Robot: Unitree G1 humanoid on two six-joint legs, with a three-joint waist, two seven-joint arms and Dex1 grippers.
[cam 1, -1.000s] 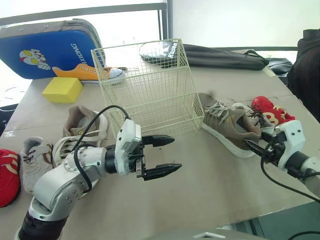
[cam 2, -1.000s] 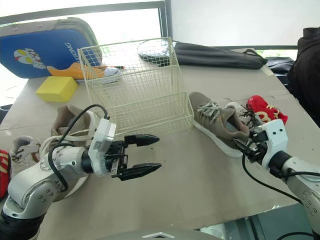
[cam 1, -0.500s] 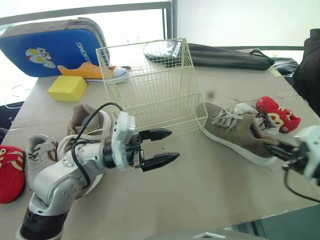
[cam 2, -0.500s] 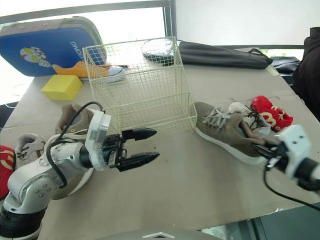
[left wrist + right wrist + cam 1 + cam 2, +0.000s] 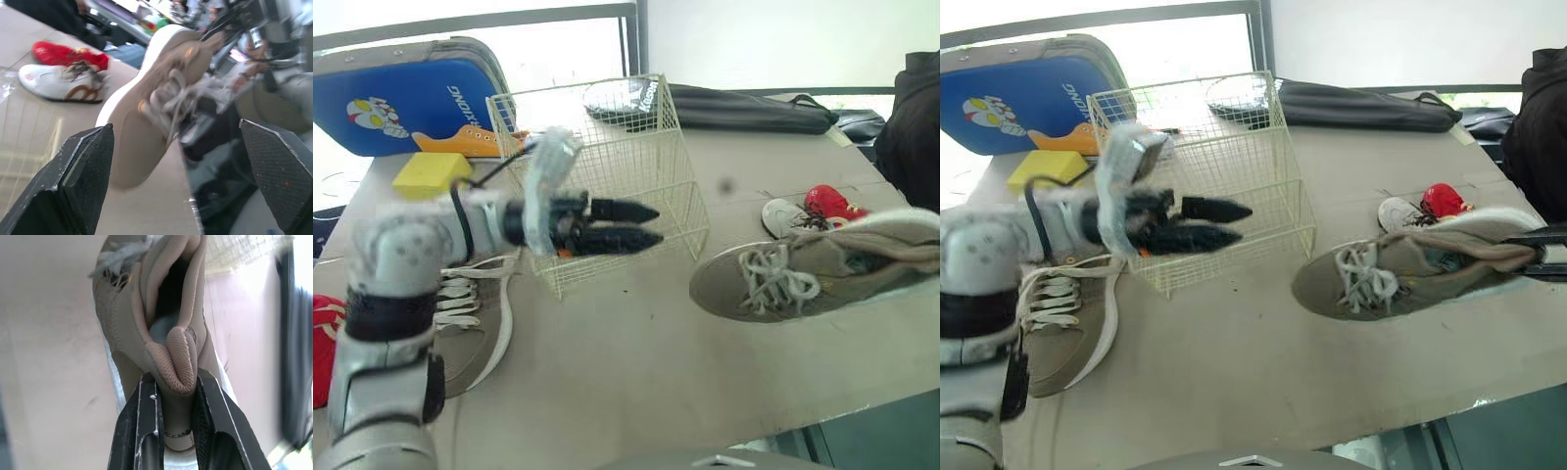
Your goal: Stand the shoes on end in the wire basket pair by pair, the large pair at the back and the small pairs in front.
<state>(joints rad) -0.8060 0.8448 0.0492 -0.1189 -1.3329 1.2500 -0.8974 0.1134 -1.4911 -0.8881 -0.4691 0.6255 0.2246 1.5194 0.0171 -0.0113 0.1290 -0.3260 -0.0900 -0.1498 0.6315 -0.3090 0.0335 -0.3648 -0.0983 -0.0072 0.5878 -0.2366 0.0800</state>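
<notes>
Lifted off the desk since before, the shoe [image 5: 783, 279] hangs near its right edge, heel clamped in the right pincer [image 5: 176, 379], which should pass it to the wide left pincer to stand at the back of the basket [image 5: 607, 147].

Probably a lab or workroom. A cardboard-covered tabletop [image 5: 636, 382] carries a wire basket [image 5: 626, 147]. Behind the basket are a bright window [image 5: 563, 44], a blue cartoon case [image 5: 401, 98] and a black bag [image 5: 744, 106]. Blurred equipment clutter [image 5: 166, 12] lies beyond.
</notes>
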